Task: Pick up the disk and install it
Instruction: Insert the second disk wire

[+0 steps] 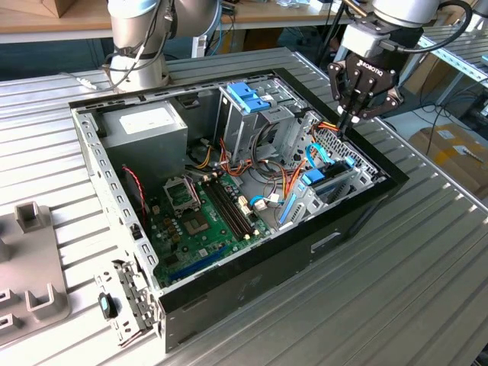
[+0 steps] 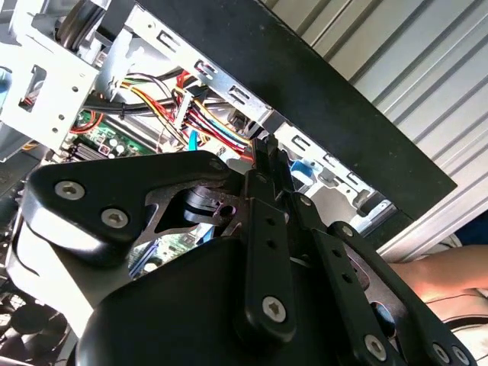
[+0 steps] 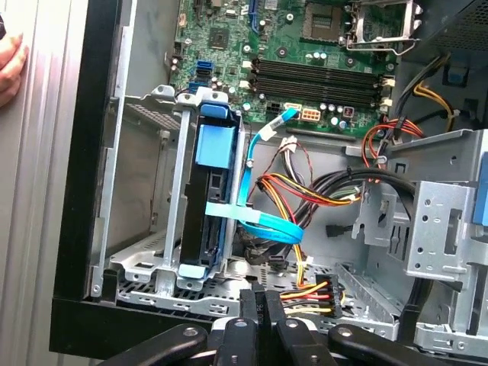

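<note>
Disk seated in bay, hand empty above case edge.

Appears mostly done: disk (image 3: 207, 206) standing on edge in its blue carrier inside the bay (image 3: 145, 267), just below and ahead of the hand (image 3: 261, 301); hand pressed together, pinching nothing, poised over the case (image 1: 366, 200) rim by the cables (image 3: 305, 293). Possibly left: plugging in, though not certain. Hard to make out: whether the blue cable (image 3: 263, 221) crossing the disk is connected, whether the carrier is latched; disk's label hidden, its lower end cut off behind the bay.
</note>
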`<state>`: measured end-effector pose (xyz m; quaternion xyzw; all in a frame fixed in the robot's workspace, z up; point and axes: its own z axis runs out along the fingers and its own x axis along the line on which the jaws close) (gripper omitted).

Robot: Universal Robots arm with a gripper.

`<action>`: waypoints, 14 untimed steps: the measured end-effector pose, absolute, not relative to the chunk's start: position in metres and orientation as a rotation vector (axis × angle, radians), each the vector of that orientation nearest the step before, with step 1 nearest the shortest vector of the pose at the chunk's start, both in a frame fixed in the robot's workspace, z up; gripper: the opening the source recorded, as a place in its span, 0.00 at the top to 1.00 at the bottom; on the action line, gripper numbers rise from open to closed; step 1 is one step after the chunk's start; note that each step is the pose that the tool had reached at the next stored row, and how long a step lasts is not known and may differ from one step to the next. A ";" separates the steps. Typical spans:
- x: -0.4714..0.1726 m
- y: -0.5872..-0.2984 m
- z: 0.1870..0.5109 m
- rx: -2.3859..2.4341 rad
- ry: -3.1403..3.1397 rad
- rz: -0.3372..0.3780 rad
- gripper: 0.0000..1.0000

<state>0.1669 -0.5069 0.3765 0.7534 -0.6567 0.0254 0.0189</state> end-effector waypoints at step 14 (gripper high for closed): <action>0.167 -0.507 0.377 2.079 -2.296 0.071 0.84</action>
